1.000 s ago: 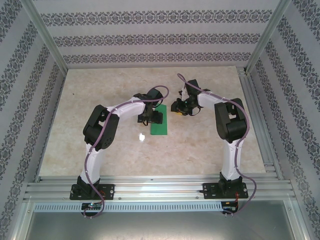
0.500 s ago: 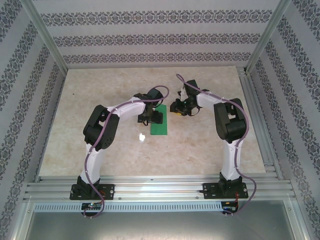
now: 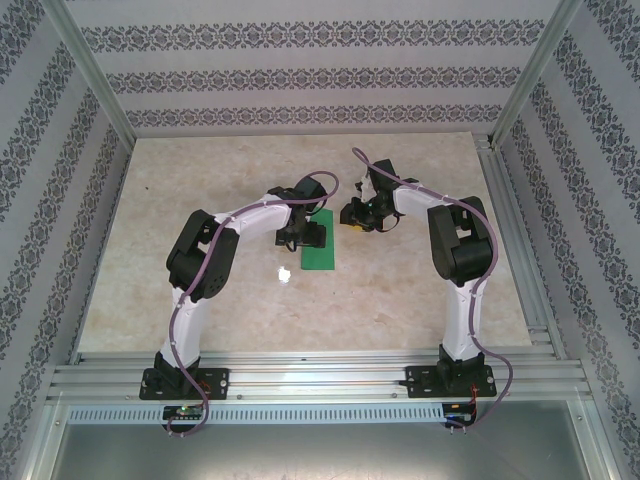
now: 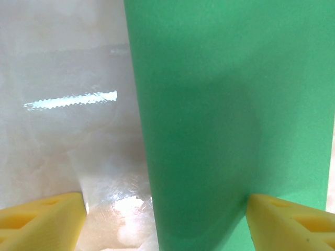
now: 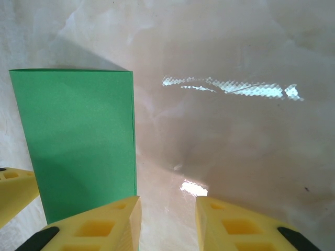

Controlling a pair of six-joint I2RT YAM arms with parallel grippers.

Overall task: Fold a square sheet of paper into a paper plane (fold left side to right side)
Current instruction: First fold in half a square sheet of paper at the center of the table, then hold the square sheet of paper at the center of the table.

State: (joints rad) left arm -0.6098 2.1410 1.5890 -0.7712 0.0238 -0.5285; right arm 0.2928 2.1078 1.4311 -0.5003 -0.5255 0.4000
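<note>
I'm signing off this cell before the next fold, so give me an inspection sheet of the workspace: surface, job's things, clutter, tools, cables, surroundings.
Surface: glossy beige marble-look tabletop, with light glare.
Job's things: bright green paper sheet, lying flat between the arms as a narrow folded rectangle.
Clutter: nothing seen.
Tools: left tool open wide, straddling one long edge of the sheet; right tool slightly open, empty, beside the sheet.
Cables: purple cables loop along both arms.
Surroundings: patterned wallpaper walls; aluminium frame rails by the arm bases.
</note>
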